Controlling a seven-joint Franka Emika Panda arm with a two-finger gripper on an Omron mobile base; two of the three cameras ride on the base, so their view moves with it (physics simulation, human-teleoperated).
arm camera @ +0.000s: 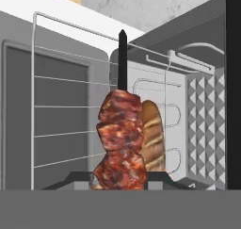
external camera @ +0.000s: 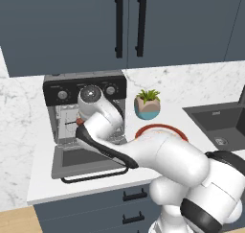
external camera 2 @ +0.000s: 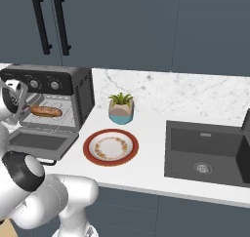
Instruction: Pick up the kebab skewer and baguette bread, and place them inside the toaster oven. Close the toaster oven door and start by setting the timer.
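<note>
The arm hides most of the toaster oven's cavity; the kebab skewer's back end is cut off.

Holding reddish-brown kebab skewer level before golden baguette bread lying on the rack inside grey toaster oven, toaster oven door hanging dropped open.

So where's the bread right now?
The baguette bread lies on the wire rack inside the open toaster oven, at the counter's left end; in the hand view it sits just behind the kebab skewer.
</note>
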